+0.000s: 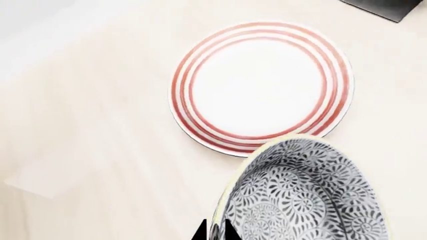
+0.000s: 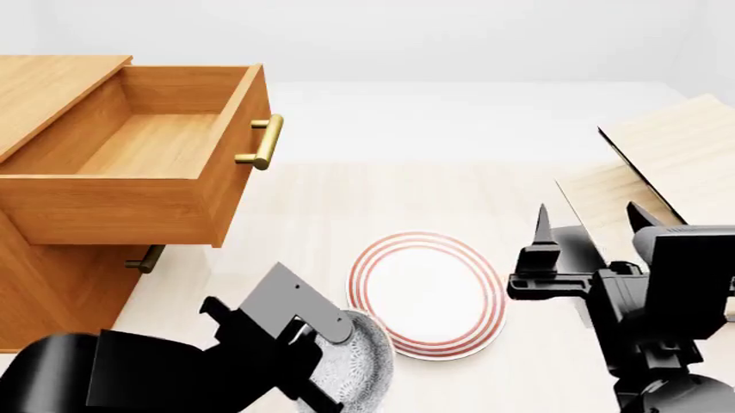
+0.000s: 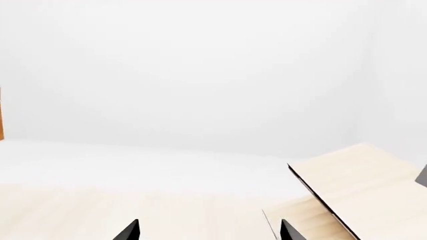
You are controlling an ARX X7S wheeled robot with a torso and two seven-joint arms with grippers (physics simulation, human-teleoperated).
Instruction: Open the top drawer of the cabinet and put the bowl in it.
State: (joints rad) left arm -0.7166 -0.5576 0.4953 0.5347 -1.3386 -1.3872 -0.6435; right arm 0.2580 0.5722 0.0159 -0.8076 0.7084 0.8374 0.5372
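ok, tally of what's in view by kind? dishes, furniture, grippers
Dishes: 2 — speckled bowl, red-ringed plate
Furniture: 2 — wooden cabinet with its top drawer pulled out, pale shelf rack
Grippers: 2 — left gripper at the bowl's rim, right gripper with its jaws apart
Total: 6

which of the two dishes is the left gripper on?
The bowl, blue-grey speckled and deep; the left gripper is closed on its rim. The flat red-ringed plate beside it lies free on the table.
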